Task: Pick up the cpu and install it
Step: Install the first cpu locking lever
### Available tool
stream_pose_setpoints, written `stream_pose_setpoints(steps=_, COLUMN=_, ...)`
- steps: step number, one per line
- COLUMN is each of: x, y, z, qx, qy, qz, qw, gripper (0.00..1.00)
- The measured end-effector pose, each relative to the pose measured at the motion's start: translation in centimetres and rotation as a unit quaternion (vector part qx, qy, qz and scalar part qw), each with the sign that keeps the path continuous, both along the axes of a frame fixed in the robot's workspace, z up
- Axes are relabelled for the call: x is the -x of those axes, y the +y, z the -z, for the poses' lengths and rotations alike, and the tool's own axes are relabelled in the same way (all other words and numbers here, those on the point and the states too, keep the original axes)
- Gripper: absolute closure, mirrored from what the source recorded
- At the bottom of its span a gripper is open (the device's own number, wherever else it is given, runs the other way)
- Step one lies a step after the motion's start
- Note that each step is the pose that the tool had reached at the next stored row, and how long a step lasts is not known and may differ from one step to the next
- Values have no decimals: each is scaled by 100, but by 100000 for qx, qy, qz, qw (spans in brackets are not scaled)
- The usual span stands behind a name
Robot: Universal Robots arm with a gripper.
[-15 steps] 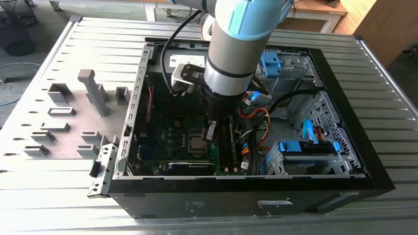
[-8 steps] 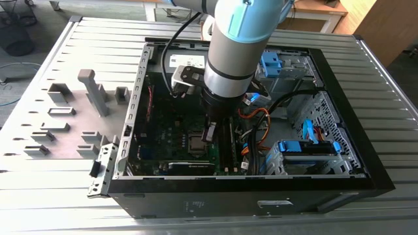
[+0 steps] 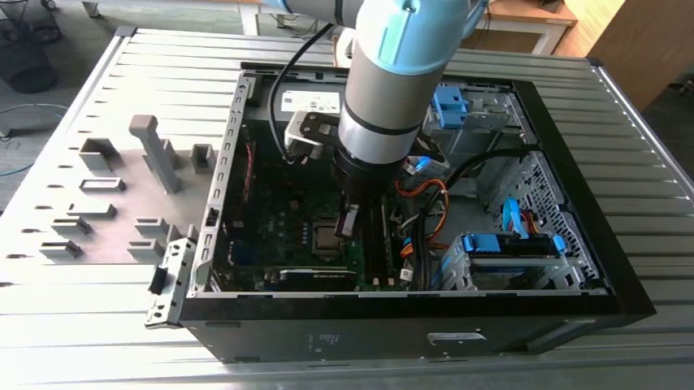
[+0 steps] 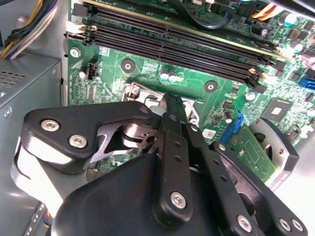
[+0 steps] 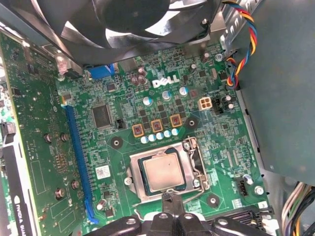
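One arm reaches down into the open computer case (image 3: 607, 276), which lies on its side on the ribbed metal desk (image 3: 130, 325); the hand (image 3: 347, 223) hangs low over the green motherboard (image 5: 216, 132), just above the socket area. In the first wrist view the cpu (image 5: 163, 174) lies flat inside the metal socket frame (image 5: 197, 167), its silvery top bare and square to the frame; the hand's fingertips (image 5: 170, 200) stand just beside the chip's near edge, drawn tight together with nothing between them; the hand is closed and empty. In the second wrist view the black fingers (image 4: 172, 118) meet in a narrow point over the socket, with the long dark memory slots (image 4: 187, 49) running past beyond them. A large fan (image 5: 128, 24) sits over the board on the far side of the socket, and a blue expansion slot (image 5: 78, 162) runs alongside; a graphics card (image 5: 29, 147) stands next to that slot. In the exterior view, grey plastic holder blocks (image 3: 158, 154) stand on a plate at the exterior view's left of the case, well apart from the hand.
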State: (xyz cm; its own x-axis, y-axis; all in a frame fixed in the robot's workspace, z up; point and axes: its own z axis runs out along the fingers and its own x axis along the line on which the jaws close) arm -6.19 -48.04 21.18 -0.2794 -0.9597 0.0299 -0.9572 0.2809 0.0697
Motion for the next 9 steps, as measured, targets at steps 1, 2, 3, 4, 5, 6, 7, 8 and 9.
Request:
stream_pose_setpoints(steps=1, x=0, y=0, z=5, qx=64, qy=-1, qz=0, qw=100000, gripper=89)
stream_pose_setpoints(steps=2, x=0, y=0, z=11, qx=166, qy=0, qz=-2, qw=100000, gripper=89)
stream_pose_setpoints(steps=3, x=0, y=0, z=16, qx=250, qy=4, qz=-1, qw=100000, gripper=89)
stream_pose_setpoints(steps=4, x=0, y=0, z=22, qx=288, qy=5, qz=-1, qw=100000, gripper=89)
stream_pose_setpoints(steps=5, x=0, y=0, z=27, qx=310, qy=4, qz=-1, qw=100000, gripper=89)
stream_pose_setpoints(steps=6, x=1, y=0, z=31, qx=336, qy=4, qz=2, qw=99999, gripper=89)
stream_pose_setpoints(steps=7, x=1, y=0, z=37, qx=355, qy=4, qz=1, qw=99999, gripper=89)
stream_pose_setpoints(steps=8, x=1, y=-1, z=41, qx=364, qy=5, qz=1, qw=99999, gripper=89)
stream_pose_setpoints(steps=9, x=1, y=-2, z=47, qx=364, qy=5, qz=2, qw=99999, gripper=89)
